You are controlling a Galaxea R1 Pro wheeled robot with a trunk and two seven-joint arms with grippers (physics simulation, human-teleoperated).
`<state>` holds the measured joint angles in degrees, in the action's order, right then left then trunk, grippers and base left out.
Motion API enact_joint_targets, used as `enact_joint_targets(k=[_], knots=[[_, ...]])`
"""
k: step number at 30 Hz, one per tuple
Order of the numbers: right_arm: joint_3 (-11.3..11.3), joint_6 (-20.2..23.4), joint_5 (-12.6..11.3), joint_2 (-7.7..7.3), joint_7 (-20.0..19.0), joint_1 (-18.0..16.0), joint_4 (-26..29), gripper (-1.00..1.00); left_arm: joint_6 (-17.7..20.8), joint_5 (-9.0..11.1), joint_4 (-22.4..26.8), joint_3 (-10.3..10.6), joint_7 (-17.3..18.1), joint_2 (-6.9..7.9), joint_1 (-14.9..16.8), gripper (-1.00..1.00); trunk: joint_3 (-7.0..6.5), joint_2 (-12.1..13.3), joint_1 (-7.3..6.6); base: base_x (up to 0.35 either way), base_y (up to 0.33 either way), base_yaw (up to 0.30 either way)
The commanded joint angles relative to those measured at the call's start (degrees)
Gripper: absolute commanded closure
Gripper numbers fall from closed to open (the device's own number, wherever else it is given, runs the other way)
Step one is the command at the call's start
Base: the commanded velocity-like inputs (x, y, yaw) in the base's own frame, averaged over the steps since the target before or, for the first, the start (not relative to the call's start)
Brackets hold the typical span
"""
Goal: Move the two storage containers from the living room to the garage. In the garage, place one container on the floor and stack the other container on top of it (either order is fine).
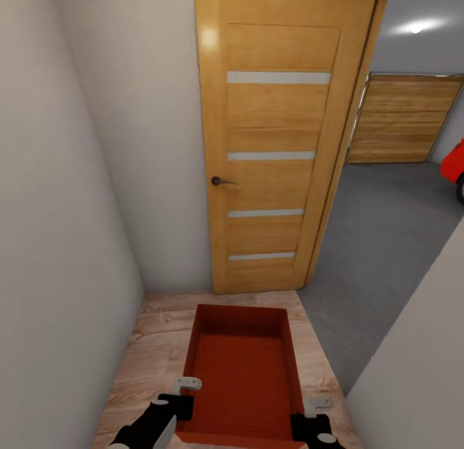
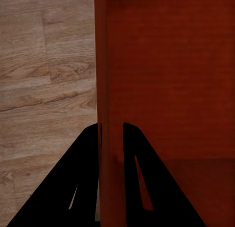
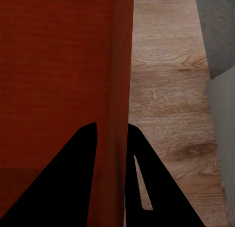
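Head view: an orange-red storage container point(image 1: 241, 378) is seen held out low in front of the robot, above the light wood-plank floor point(image 1: 151, 352) of a narrow passage, with the left gripper point(image 1: 183, 397) set on its left long wall and the right gripper point(image 1: 309, 417) on its right long wall, both black forearms reaching forward from the bottom edge. Ahead, an open wooden door point(image 1: 277, 140) is shown, and to its right the dark grey concrete floor point(image 1: 380, 243), a wooden garage door point(image 1: 403, 117) and part of a red car point(image 1: 454, 165). In the left wrist view the container wall point(image 2: 110, 90) is seen pinched between the two dark fingers point(image 2: 83, 188), one inside, one outside. In the right wrist view the same narrow grip on the opposite wall point(image 3: 120, 90) is shown, with a strip of grey floor point(image 3: 218, 31) beyond the planks.
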<state>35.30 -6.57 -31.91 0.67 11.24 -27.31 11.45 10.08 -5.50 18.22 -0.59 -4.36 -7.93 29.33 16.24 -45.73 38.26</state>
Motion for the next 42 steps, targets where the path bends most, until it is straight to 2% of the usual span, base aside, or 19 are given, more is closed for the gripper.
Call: enact_joint_targets(k=[1,17,21,42], knots=[[-0.23,-0.28,0.01,0.03,0.19,-0.1,0.24,1.0,0.34,0.57,-0.11,1.12,-0.39,-0.16,-0.05,1.0,0.07,-0.05,0.04,0.323,0.0,0.0],[-0.23,-0.28,0.01,0.03,0.19,-0.09,0.24,1.0,0.29,0.55,0.0,1.06,-0.39,-0.14,-0.04,1.0,0.07,-0.05,0.04,0.321,0.0,0.0],[-0.26,-0.24,-0.01,0.03,0.22,-0.08,0.24,1.0,0.29,0.5,0.05,0.97,-0.39,-0.14,-0.05,1.0,0.07,-0.05,0.04,0.119,0.0,-0.026],[-0.32,-0.19,-0.17,0.07,0.27,-0.11,0.24,1.0,0.29,0.49,0.15,0.94,-0.39,-0.16,-0.06,1.0,0.07,-0.05,0.04,0.004,0.0,-0.267]])
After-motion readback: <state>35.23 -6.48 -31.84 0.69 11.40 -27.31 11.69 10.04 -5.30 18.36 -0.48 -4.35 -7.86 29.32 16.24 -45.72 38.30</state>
